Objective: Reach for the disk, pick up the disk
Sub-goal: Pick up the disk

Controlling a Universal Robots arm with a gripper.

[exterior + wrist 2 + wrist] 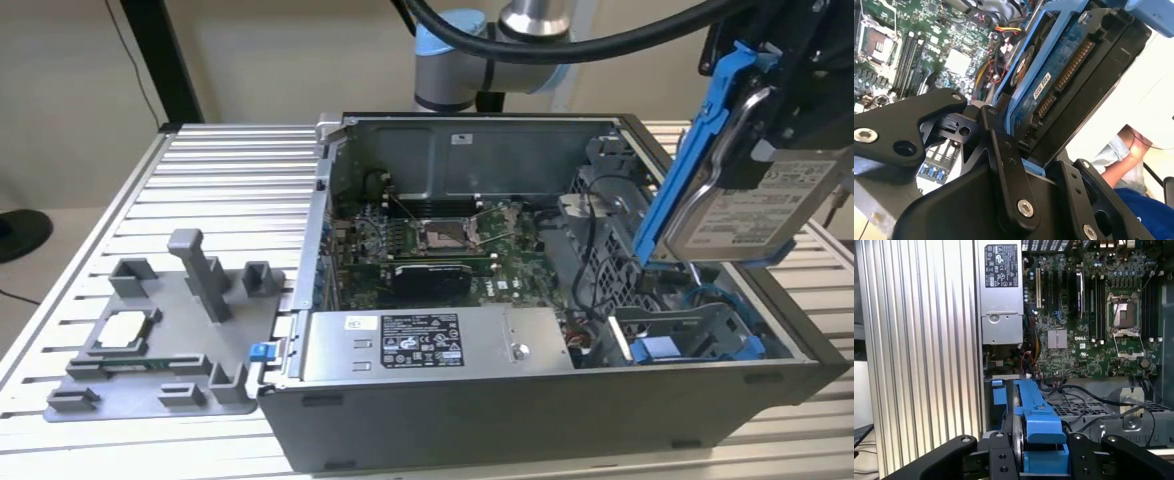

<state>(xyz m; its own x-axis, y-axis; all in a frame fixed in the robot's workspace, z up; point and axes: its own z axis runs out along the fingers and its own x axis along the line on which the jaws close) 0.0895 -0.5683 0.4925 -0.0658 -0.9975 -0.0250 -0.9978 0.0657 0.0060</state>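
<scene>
Disk [741,205] lifted clear above the open computer case [534,420] at exterior view's right | hand [1041,460] clamped on its blue frame | keep grip square, avoid cables.

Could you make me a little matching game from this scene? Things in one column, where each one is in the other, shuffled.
Things:
1. the disk
2. the power supply box
3. the grey plastic fixture
4. the processor socket

Places:
A. on the ribbed table, outside the computer case, to the exterior view's left
B. held up in the claw, above the open case
C. on the green motherboard, deep inside the case
D. inside the case, along its front wall

Pairs: 1-B, 2-D, 3-A, 4-C
</scene>
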